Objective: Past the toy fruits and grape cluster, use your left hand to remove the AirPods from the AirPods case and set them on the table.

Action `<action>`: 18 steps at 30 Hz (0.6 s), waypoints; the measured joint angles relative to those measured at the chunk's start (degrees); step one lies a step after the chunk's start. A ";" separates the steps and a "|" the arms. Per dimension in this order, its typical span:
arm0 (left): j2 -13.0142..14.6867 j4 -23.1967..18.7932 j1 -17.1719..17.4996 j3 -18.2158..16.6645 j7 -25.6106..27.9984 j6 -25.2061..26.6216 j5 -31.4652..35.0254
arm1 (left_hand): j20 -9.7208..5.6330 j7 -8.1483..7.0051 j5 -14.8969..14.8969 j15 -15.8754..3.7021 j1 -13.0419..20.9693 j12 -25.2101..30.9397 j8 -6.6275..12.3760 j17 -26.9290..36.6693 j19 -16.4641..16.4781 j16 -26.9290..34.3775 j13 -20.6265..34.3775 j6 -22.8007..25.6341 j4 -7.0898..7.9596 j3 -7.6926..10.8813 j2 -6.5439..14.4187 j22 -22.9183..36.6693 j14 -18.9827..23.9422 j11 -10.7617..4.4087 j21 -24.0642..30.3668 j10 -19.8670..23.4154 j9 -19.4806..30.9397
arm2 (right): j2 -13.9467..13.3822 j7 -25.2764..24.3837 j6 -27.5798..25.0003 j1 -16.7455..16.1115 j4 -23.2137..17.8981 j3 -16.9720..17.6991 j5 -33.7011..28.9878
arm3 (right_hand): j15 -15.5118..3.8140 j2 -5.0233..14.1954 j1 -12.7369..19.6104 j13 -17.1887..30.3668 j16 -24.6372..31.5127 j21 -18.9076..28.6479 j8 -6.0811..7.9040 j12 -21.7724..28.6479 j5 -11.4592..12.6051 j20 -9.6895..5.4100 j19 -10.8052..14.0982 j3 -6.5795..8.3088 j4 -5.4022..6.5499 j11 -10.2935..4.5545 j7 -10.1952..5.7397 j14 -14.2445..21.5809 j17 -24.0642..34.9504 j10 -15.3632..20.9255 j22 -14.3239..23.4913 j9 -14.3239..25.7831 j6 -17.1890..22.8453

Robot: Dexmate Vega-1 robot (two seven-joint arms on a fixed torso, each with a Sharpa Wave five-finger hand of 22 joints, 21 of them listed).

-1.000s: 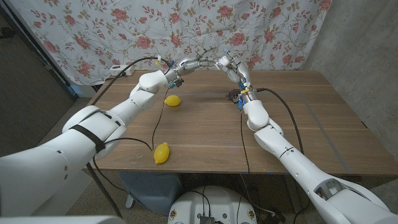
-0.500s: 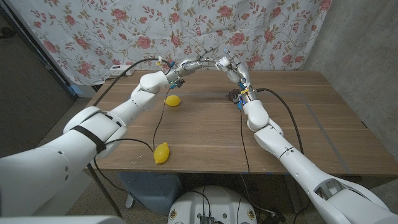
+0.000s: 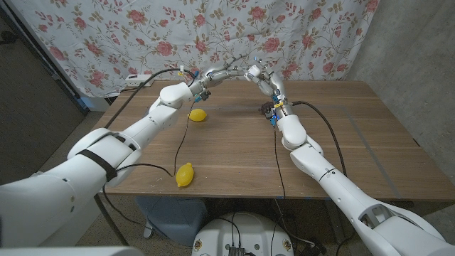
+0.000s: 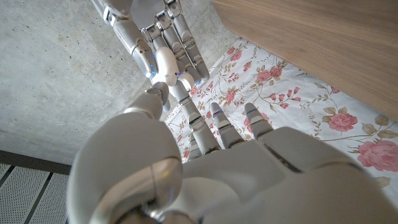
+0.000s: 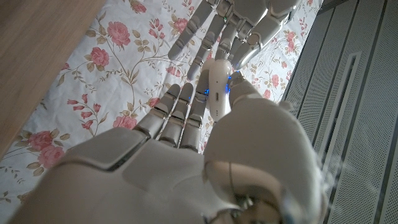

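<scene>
Above the table's far edge, both hands meet around the AirPods case (image 5: 216, 87).

Raised over the far middle of the table (image 3: 370, 135), the right hand (image 3: 257, 73) pinches the white case between thumb and fingers; the left hand (image 3: 226, 71) reaches in fingertips-first, its fingers touching the case, though whether it already grips an earbud I cannot tell. Two lemons (image 3: 197, 114) and a dark grape cluster (image 3: 267, 109) lie below. Risk, as I judge it: a shallow pinch could drop an earbud off the far edge, or tug the case loose.
</scene>
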 measured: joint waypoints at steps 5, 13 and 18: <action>0.12 -0.14 0.04 0.00 -0.36 0.02 0.30 | 0.00 -0.84 -1.26 1.13 0.73 0.50 -0.31 0.44 0.00 -0.50 1.75 -0.84 0.09 -2.26 -2.57 0.00 -2.21 0.00 0.00 -3.77 0.00 | 0.01 -0.31 -0.11 -0.09 -0.16 0.00 -0.08 | 0.00 -0.22 -0.21 0.18 0.00 0.00 0.00 0.00 0.00 0.00 0.00 0.00 0.00 -0.17 0.00 0.00 0.00 -0.14 0.00 0.00 0.00; 0.15 0.09 -0.03 0.00 -1.09 -0.38 0.37 | 0.00 -1.24 -2.13 1.42 -0.44 -0.73 -0.52 0.44 -0.44 -0.89 1.67 -1.24 0.96 -3.61 -4.17 0.01 -3.31 0.01 0.00 -6.42 0.00 | -0.06 -0.47 -0.22 -0.30 -0.61 0.00 -0.14 | 0.00 -0.27 -0.13 0.18 -0.22 0.00 0.00 -0.05 0.00 0.00 0.00 0.00 0.00 -0.17 0.00 0.00 0.00 -0.13 0.00 0.00 0.00; 0.43 -0.53 0.14 -0.06 -0.67 -0.29 0.62 | 0.02 -0.92 -2.13 0.95 -0.01 -0.70 -0.51 0.44 -0.42 -0.89 1.68 -0.92 0.97 -3.61 -3.75 0.01 -2.84 -0.19 0.00 -5.49 0.00 | -0.15 -0.49 -0.25 -0.38 -0.83 -0.02 -0.17 | 0.00 -0.18 -0.04 0.18 -0.22 0.00 0.00 -0.40 0.00 0.00 0.00 0.00 0.00 -0.18 0.00 0.00 0.00 -0.13 0.00 0.01 0.00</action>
